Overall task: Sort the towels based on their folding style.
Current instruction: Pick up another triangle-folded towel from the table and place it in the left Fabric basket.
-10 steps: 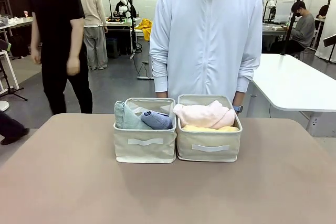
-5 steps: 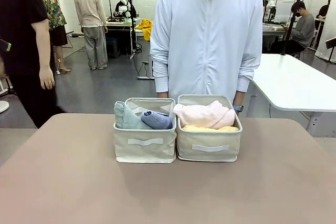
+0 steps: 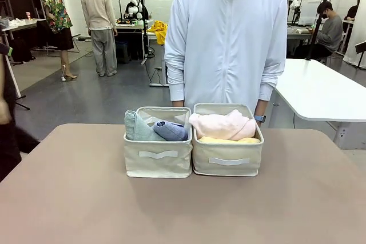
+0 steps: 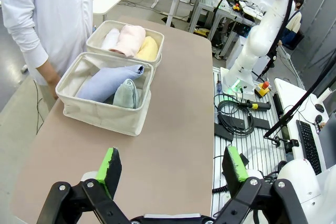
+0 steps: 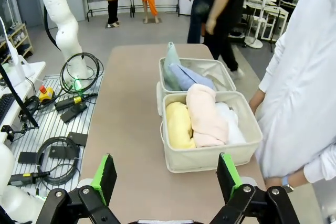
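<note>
2 beige fabric bins sit side by side, touching, at the far middle of the table [image 3: 68, 198], just in front of a person in a pale zip jacket [image 3: 229, 44] who stands at the far edge.

Left bin [image 3: 158, 163]: holds the 2 cone-folded towels. Grey-teal towel [image 3: 136, 127] stands at the bin's left side, leaning on the wall; light blue towel [image 3: 170, 131] lies beside it toward the middle, touching it. Left wrist view shows the same pair, pointed ends angled up toward a corner of the bin.

Right bin [image 3: 227, 162]: holds rolled towels. Pale pink towel [image 3: 223, 125] lies on top, bulging above the rim; yellow towel [image 3: 227, 140] lies under its near edge against the front wall. Right wrist view shows 3 rolls lying parallel: yellow, pink in the middle, white towel [image 5: 229, 124] on the person's side.

Left gripper [image 4: 172, 167]: hangs above the bare table near the robot's edge, jaws spread wide, nothing between the green pads, well apart from the bins.

Right gripper [image 5: 166, 175]: hangs above the table on the near side of the right bin, jaws spread wide, holding nothing.

Other people stand farther back in the room.
</note>
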### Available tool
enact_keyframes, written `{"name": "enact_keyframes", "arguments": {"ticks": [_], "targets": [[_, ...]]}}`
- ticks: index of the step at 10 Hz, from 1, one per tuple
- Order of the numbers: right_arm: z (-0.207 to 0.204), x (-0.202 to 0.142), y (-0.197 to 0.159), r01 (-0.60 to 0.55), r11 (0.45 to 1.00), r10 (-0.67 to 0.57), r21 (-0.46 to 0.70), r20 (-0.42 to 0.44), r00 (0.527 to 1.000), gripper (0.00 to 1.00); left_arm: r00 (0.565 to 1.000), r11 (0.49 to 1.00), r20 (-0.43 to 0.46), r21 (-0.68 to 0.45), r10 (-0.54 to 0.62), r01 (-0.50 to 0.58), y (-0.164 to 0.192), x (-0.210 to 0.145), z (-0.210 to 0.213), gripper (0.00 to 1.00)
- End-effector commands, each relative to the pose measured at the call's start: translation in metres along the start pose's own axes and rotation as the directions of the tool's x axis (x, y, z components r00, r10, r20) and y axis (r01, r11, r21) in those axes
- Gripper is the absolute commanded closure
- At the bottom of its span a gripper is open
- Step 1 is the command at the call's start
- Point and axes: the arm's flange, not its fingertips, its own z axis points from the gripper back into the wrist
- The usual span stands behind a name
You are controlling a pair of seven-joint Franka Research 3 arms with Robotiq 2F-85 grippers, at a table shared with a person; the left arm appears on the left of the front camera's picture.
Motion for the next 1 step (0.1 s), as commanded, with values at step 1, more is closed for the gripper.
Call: {"name": "enact_keyframes", "arguments": {"ticks": [1], "targets": [[0.0006,-0.0034,0.0008,-0.016,1.0,0.016,0.013,-0.005,1.0,0.0,1.0,1.0,0.006,0.003,0.0,0.0,-0.0024,0.0012,-0.0001,0.0]]}}
